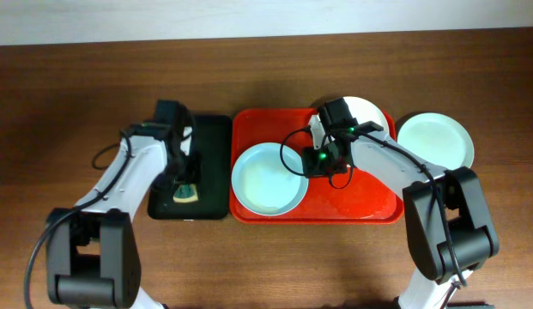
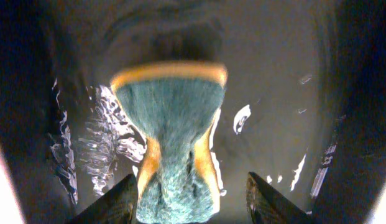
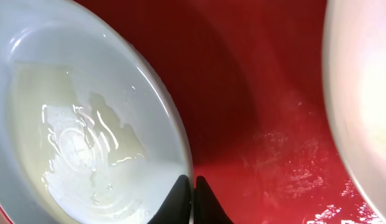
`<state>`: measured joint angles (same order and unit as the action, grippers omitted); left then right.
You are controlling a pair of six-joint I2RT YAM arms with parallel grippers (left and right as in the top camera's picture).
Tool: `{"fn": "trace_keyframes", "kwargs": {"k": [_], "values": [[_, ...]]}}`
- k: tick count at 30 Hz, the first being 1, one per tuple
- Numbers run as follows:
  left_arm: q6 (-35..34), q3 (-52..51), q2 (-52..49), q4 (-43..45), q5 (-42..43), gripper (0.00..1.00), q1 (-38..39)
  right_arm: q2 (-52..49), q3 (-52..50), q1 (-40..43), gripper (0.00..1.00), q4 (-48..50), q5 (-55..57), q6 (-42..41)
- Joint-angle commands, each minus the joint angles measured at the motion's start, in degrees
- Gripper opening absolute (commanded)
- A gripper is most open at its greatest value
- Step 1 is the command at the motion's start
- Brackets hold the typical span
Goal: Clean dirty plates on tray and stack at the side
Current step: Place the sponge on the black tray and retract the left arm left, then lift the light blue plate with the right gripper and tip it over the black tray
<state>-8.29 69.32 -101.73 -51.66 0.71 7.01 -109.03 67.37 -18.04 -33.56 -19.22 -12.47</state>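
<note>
Reaching over the black tray, the left gripper hangs half open astride a sponge, holding nothing. The right gripper, jaws together, meets a plate at its 3 o'clock rim on the red tray; grip unclear. The wrist view shows smears.

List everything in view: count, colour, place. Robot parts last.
table: 1, brown wood, under everything
red tray: 1, red, centre of the table
black tray: 1, black, beside the red tray on its left
pale blue plate: 1, left half of the red tray, wet film inside
white plate: 1, back right corner of the red tray, partly under the right arm
pale blue-green plate: 1, on the table right of the red tray
sponge: 1, green with a yellow edge, on the black tray
left hand: open, over the sponge
right hand: pinched on the pale blue plate's rim
</note>
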Motion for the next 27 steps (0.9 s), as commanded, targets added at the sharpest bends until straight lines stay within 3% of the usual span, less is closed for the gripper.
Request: {"fn": "trace_keyframes", "kwargs": {"k": [1,3,5,11,20,23,27], "values": [[-5.7,8.9,6.1,-2.2,1.6,0.58,-3.1,-0.1,0.0,-0.4,0.19,0.0,-0.7,0.0],[-8.4,11.3,8.5,-2.5,1.5,0.59,-5.3,-0.1,0.0,-0.4,0.21,-0.3,-0.7,0.0],[-10.6,12.6,12.2,-2.1,1.5,1.0,-9.0,-0.1,0.0,-0.4,0.21,-0.7,-0.7,0.0],[-10.6,12.6,15.7,-2.0,1.4,0.99,-14.3,-0.1,0.0,-0.5,0.2,-1.0,0.3,0.0],[-10.6,12.6,15.6,-2.0,1.4,0.99,-14.4,-0.1,-4.8,-0.8,0.19,3.3,1.9,0.0],[-10.6,12.6,15.6,-2.0,1.4,0.99,-14.4,-0.1,-5.8,-0.8,0.04,4.2,1.8,-0.7],[-10.6,12.6,15.6,-2.0,1.4,0.99,-14.4,0.4,-4.4,0.2,0.04,3.3,0.0,-4.5]]}}
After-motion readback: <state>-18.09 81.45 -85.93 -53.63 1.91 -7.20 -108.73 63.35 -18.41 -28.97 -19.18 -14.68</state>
